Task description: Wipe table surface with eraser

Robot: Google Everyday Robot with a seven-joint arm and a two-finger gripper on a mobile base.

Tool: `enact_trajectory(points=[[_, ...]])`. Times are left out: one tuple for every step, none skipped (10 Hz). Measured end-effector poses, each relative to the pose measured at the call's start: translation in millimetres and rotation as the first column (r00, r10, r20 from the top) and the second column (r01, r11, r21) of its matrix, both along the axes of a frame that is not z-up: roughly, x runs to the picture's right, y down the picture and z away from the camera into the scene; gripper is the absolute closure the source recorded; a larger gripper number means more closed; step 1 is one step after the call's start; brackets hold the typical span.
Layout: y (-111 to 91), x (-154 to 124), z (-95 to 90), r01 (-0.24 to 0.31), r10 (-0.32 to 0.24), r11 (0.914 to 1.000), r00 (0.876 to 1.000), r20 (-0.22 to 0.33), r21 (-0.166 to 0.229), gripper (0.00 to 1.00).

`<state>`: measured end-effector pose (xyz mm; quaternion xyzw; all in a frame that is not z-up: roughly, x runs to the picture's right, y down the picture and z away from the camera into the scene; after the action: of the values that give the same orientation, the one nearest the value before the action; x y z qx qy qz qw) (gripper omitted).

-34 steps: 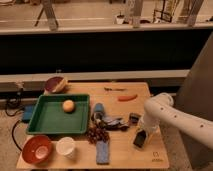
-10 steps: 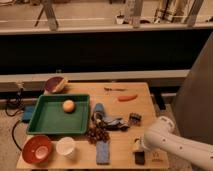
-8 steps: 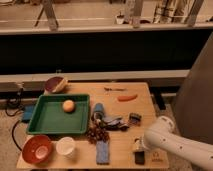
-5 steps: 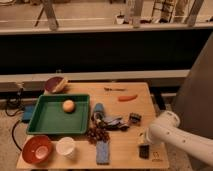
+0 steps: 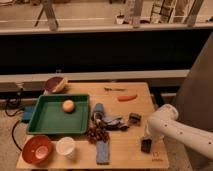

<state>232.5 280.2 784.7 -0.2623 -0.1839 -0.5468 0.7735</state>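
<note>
Since 3.4 s ago arm swung from above table to low at right edge | left: green tray [image 5: 50,125] untouched | eraser [image 5: 146,145] on table [image 5: 125,150] near right front corner | gripper [image 5: 147,138] atop eraser, fingers shut | step: wiping; next: press, sweep eraser leftward.

The small black eraser [image 5: 146,145] is standing near the tan tabletop's [image 5: 125,145] right front corner, under the claw [image 5: 147,138].
</note>
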Motion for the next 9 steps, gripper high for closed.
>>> enact_trajectory(points=[[-0.6,-11.1,-0.8,0.008,-0.008,1.0000,1.000,0.003,-0.003,1.00],[-0.3,-23.9,-4.0,0.020,-0.020,0.9998,1.000,0.013,-0.009,1.00],[0.7,-35.2,-8.3,0.027,-0.027,0.9995,0.999,0.032,-0.014,1.00],[0.7,-46.1,-16.1,0.038,-0.037,0.9991,0.997,0.062,-0.016,1.00],[-0.4,-54.6,-26.3,0.049,-0.048,0.9987,0.994,0.094,-0.016,1.00],[-2.2,-62.3,-35.7,0.055,-0.053,0.9984,0.990,0.130,-0.011,1.00],[-1.3,-65.2,-43.0,0.059,-0.057,0.9982,0.986,0.157,-0.008,1.00],[4.3,-64.8,-50.9,0.061,-0.058,0.9980,0.982,0.178,-0.012,1.00],[14.4,-60.8,-61.1,0.067,-0.061,0.9975,0.979,0.194,-0.021,1.00]])
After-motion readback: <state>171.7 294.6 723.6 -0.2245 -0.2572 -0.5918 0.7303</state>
